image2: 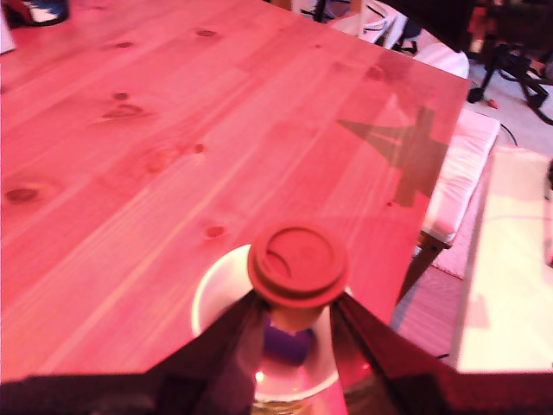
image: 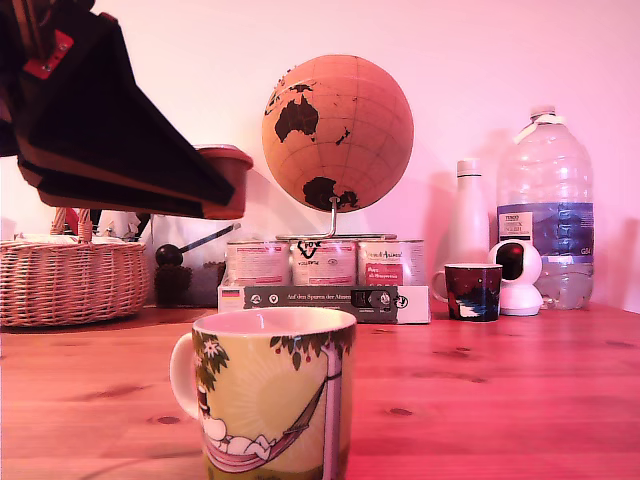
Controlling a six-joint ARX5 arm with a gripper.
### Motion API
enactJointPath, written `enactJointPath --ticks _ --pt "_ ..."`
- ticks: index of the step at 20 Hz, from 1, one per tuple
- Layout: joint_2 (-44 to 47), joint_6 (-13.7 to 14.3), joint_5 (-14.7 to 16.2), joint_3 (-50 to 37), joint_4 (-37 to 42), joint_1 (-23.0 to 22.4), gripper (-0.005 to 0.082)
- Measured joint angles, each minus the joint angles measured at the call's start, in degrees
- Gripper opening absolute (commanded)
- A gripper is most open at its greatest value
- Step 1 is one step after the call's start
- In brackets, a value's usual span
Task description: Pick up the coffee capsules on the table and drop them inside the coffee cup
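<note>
Exterior view: glossy yellow-green coffee cup (image: 272,390), white-rimmed, hammock drawing on its side, stood at 6 o'clock on the grained, knotted wooden table (image: 480,390). Black wedge-shaped gripper (image: 222,190) hung at 10 o'clock above it, clenched on a capsule (image: 228,165) that looked reddish here. Woven basket (image: 70,280) at 9 o'clock; cork-toned globe (image: 325,132) at 12. Wrist view: gripper (image2: 295,324) jaws grasping the tapered capsule (image2: 297,266), round ribbed face upward, directly over the cup's (image2: 216,290) white interior; a purplish patch showed beneath, unclear what.

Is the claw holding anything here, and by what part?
Yes: the claw grips a coffee capsule by its tapered sides, rim clear of the fingers, above the mug.
</note>
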Motion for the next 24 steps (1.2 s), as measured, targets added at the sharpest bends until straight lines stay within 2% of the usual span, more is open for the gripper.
enactJointPath --ticks 13,17,23,24 --pt "0.0 0.0 -0.4 0.0 -1.6 -0.1 0.0197" --pt "0.0 0.1 -3.3 1.8 -6.8 -0.5 0.0197" --pt "1.5 2.4 -8.2 7.9 -13.2 -4.2 0.0197" --pt "2.9 2.7 -8.2 8.7 -14.1 -5.0 0.0197"
